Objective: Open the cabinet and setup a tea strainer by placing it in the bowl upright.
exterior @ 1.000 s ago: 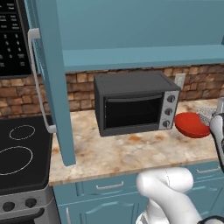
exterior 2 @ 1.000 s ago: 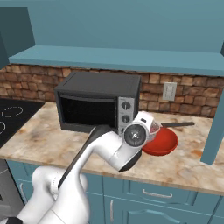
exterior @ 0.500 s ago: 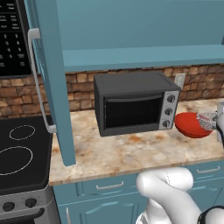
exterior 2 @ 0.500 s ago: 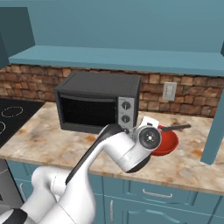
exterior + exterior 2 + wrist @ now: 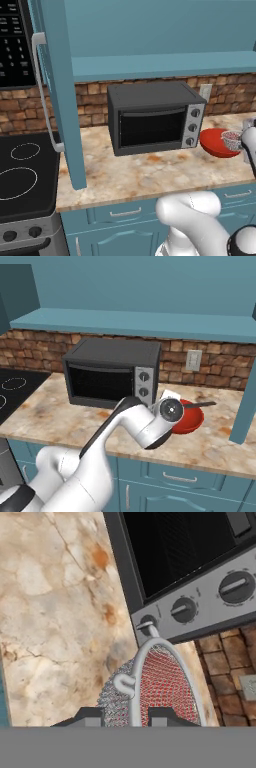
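since earlier, gripper (image 5: 125,718), clenched on tea strainer (image 5: 155,687), reaches bowl (image 5: 216,143) at frame's right; light, rigid mesh, rim grip suits.

From where I'm driving, the toaster oven (image 5: 155,118) blocks the back middle of the counter (image 5: 140,175), with the red bowl (image 5: 189,416) just beside its right end. The open cabinet door (image 5: 60,95) hangs over the counter's left edge. In front of the oven the marble looks free. Right of the bowl I can't really tell.
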You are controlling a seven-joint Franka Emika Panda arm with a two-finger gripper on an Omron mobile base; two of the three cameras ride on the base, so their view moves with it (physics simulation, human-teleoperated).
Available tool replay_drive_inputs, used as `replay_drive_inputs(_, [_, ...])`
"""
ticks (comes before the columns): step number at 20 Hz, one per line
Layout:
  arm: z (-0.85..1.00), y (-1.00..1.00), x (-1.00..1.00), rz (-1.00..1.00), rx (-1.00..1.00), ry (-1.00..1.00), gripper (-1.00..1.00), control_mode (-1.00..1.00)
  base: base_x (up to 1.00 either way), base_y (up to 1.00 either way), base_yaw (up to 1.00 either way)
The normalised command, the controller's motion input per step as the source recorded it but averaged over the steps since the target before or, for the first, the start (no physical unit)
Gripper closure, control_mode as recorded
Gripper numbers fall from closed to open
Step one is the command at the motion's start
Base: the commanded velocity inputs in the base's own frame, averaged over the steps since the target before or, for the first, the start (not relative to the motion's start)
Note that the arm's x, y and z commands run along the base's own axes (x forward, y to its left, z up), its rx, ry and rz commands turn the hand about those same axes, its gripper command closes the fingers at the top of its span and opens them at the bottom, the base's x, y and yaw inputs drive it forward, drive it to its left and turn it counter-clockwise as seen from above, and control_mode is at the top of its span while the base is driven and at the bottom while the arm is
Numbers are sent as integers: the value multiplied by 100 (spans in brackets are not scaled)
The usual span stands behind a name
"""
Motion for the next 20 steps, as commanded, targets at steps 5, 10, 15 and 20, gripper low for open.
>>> replay_drive_inputs(5, [-13,-2,40,4,0,3,100,-100,0,0,0])
replay_drive_inputs(10, [-3,-16,33,2,0,0,100,-100,0,0,0])
replay_drive_inputs(15, [-14,-22,29,1,0,-1,100,-100,0,0,0])
replay_drive_inputs(20, [-29,-9,19,0,0,0,100,-100,0,0,0])
